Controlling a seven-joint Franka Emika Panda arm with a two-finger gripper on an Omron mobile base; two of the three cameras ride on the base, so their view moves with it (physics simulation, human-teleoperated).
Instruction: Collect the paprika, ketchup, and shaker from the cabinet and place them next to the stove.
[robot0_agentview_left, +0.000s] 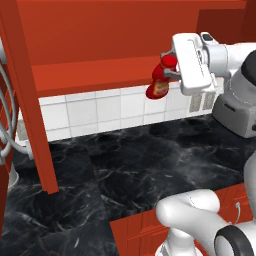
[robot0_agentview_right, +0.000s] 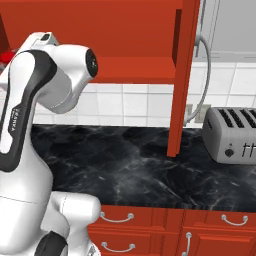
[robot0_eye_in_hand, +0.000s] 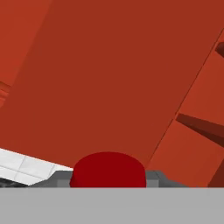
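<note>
The cabinet (robot0_agentview_left: 90, 35) spans the upper wall above the black counter (robot0_agentview_left: 150, 150). The ketchup (robot0_agentview_left: 161, 80) hangs tilted in front of the shelf edge, well above the counter, cap toward the gripper (robot0_agentview_left: 172, 67). The gripper is clenched on the bottle's neck; the body extends down-left from it.

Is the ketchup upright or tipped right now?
Tipped: the ketchup hangs slanted in the gripper, cap up toward the hand, base lower left.
</note>
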